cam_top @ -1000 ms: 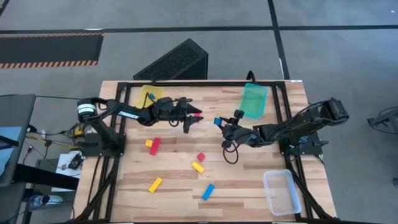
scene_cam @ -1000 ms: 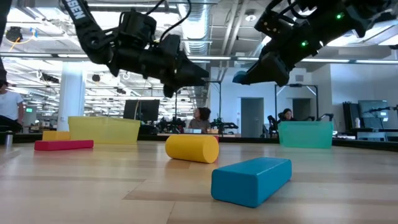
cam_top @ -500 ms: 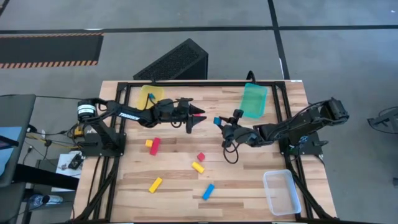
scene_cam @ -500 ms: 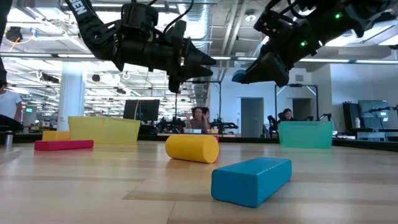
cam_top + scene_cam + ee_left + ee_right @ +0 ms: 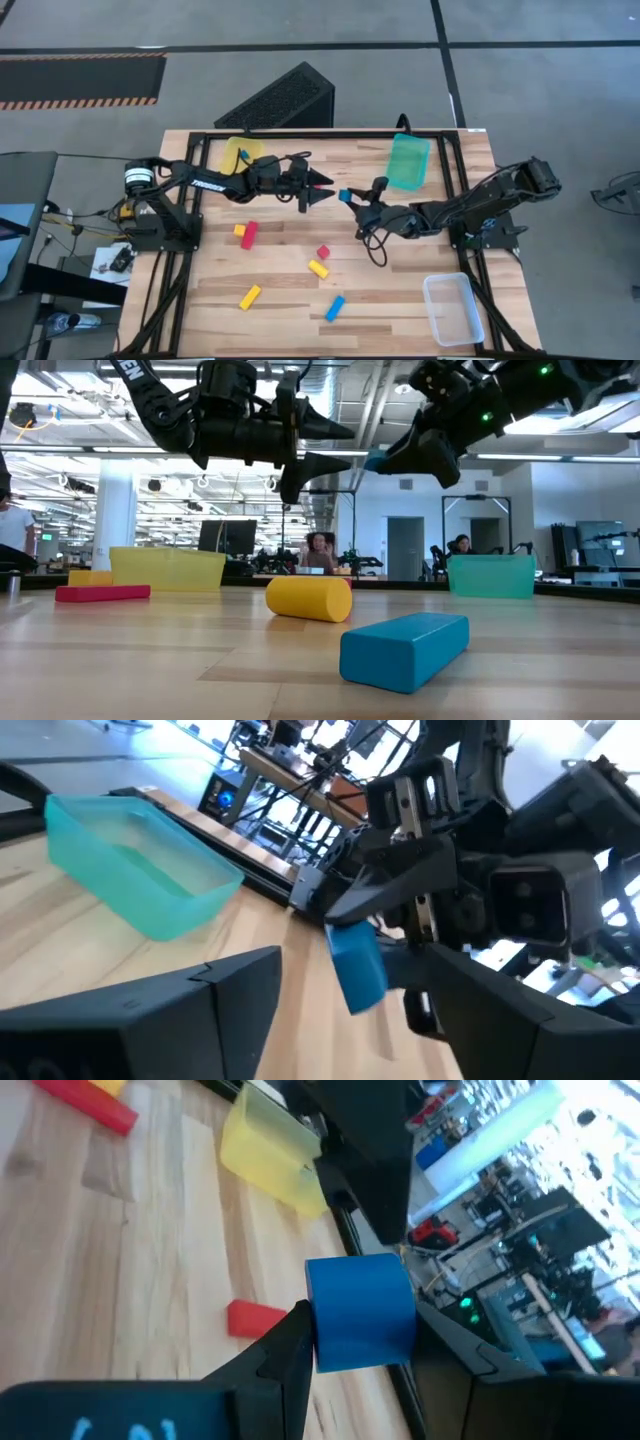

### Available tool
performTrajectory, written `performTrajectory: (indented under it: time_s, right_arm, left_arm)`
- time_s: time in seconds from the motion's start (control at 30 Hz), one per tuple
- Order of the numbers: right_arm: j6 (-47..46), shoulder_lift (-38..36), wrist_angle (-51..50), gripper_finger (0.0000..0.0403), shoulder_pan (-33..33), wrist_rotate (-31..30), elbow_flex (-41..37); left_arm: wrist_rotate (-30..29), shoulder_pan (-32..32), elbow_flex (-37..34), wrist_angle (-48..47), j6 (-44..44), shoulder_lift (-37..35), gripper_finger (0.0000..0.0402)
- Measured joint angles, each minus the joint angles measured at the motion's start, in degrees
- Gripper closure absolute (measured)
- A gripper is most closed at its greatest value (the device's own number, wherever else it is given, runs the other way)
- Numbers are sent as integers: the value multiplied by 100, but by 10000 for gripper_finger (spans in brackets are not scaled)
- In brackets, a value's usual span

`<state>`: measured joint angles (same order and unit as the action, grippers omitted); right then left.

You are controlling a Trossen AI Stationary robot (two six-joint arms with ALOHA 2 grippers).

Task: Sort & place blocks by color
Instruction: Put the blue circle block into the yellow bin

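My right gripper [image 5: 349, 197] hangs over the table's middle, shut on a small blue block [image 5: 360, 1312], which also shows in the left wrist view [image 5: 355, 965] and in the low view [image 5: 375, 458]. My left gripper [image 5: 322, 189] is open and level, its fingers pointing toward the table's right at that block, just short of it. The other blocks lie flat on the table: a yellow and a red one together [image 5: 245, 234], a red cube [image 5: 323, 252], a yellow one [image 5: 318, 268], a yellow bar [image 5: 249, 297] and a blue bar [image 5: 334, 308]. My right gripper pinches the blue block between its two fingers [image 5: 292, 1342], one on each of two opposite side faces [image 5: 325, 1330]. The fingers reach level from the table's right. The block is lifted clear, high above the wood, and its free end sticks out past the fingertips toward my left gripper.
A yellow tray [image 5: 243, 153] sits at the far left, a teal tray [image 5: 408, 162] at the far right and a clear tray [image 5: 452, 308] at the near right corner. The two grippers stand close together above the table's middle.
My left gripper has moved toward the table's right, risen a little and tipped from slanting down to level, closing on the right gripper. My right gripper has carried the blue block slightly toward the table's left. The blocks on the table have not moved.
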<state>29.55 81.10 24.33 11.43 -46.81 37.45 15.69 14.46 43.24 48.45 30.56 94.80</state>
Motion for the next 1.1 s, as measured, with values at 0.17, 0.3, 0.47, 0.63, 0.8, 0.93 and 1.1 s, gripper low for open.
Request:
performTrajectory:
  time_s: [0.17, 0.3, 0.47, 0.63, 0.8, 0.93, 1.1]
  right_arm:
    - [518, 0, 274, 253, 103, 0, 0]
    - [547, 0, 296, 251, 95, -3, 0]
    - [544, 0, 279, 251, 51, -186, 0]
    - [520, 0, 138, 250, 72, -481, 0]
    - [494, 0, 50, 249, 138, -454, 0]
    - [421, 0, -89, 249, 177, -463, 0]
    - [327, 0, -204, 246, 236, -552, 0]
  left_arm:
    - [47, 0, 33, -5, 468, 0, 145]
    - [15, -23, 33, 23, 630, 0, 145]
    - [-134, -104, 178, 496, 739, 374, 145]
    - [539, -138, 789, 606, 995, 1182, 145]
    - [1042, -140, 1304, 690, 1007, 1729, 145]
    - [1207, -133, 1392, 685, 962, 1826, 148]
    - [1271, -117, 1377, 851, 874, 1816, 189]
